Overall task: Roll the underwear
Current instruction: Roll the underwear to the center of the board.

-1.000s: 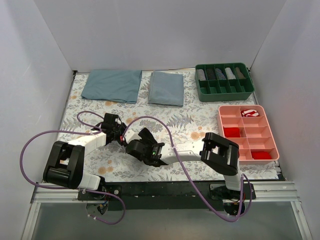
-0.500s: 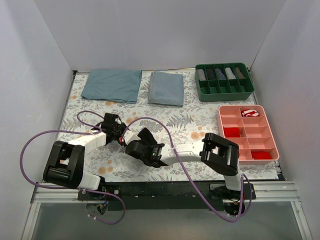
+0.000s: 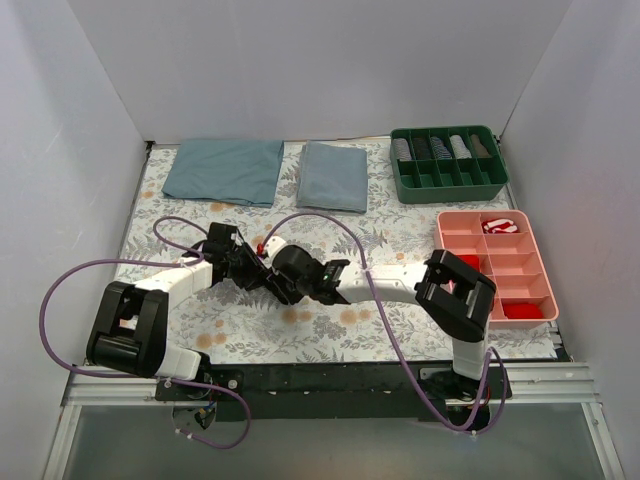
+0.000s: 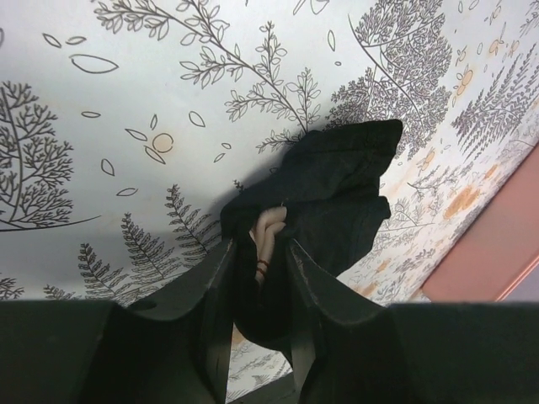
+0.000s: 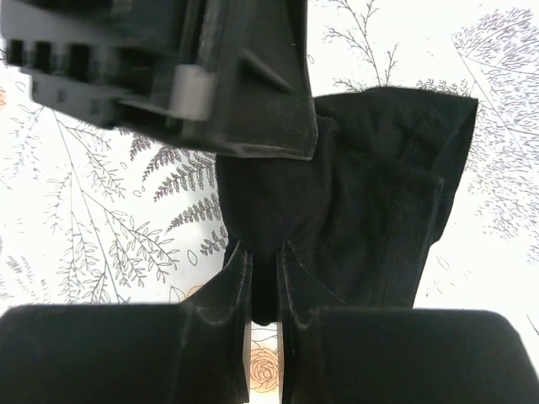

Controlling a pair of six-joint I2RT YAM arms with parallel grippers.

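Note:
The underwear (image 3: 266, 277) is a bunched black garment held between both grippers near the left middle of the floral table (image 3: 370, 240). In the left wrist view the black fabric (image 4: 333, 185) hangs above the table with a bit of beige waistband (image 4: 268, 229) showing between the fingers. My left gripper (image 3: 247, 264) (image 4: 259, 257) is partly open around it. My right gripper (image 3: 288, 281) (image 5: 263, 261) is shut on a fold of the same black fabric (image 5: 379, 194), close against the left gripper (image 5: 194, 76). The top view hides most of the garment behind the grippers.
Two blue-grey folded cloths (image 3: 225, 170) (image 3: 335, 176) lie at the back. A green tray (image 3: 448, 183) with rolled items stands at the back right. A pink tray (image 3: 543, 283) with small red rolls (image 3: 522, 310) is at the right; its edge shows in the left wrist view (image 4: 497, 261).
My right gripper has closed on the black fabric beside the left gripper. The left gripper has barely moved.

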